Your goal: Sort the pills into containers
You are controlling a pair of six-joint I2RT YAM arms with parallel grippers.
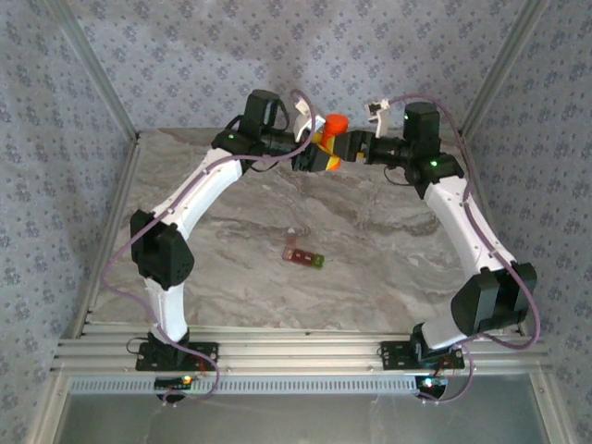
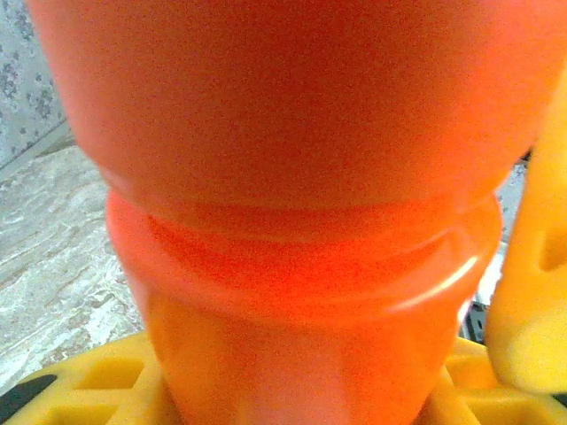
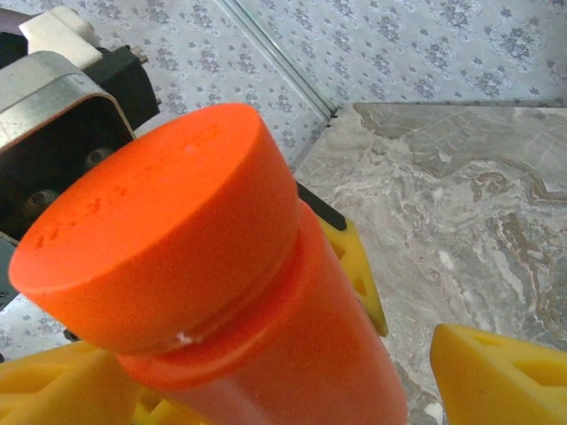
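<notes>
Your left gripper (image 1: 319, 157) is clamped on the body of the orange plastic bottle (image 3: 292, 354). By my judgement that grip is meant to keep the bottle fixed while the other arm works at its top. Your right gripper (image 1: 345, 148), on the opposite side of the bottle, stands wide open with its yellow fingers (image 3: 496, 372) either side of the bottle, just below the round orange cap (image 3: 151, 221). One finger is plainly apart from the bottle's wall, so this gripper has hold of nothing. The cap sits on the bottle, so the opening looks not yet done. The containers (image 1: 303, 256), a flat dark red-brown strip of joined compartments with one green end, lie on the grey marbled table (image 1: 398, 240) well apart from the bottle, toward the arm bases. They are too small to tell whether any compartment is open.
</notes>
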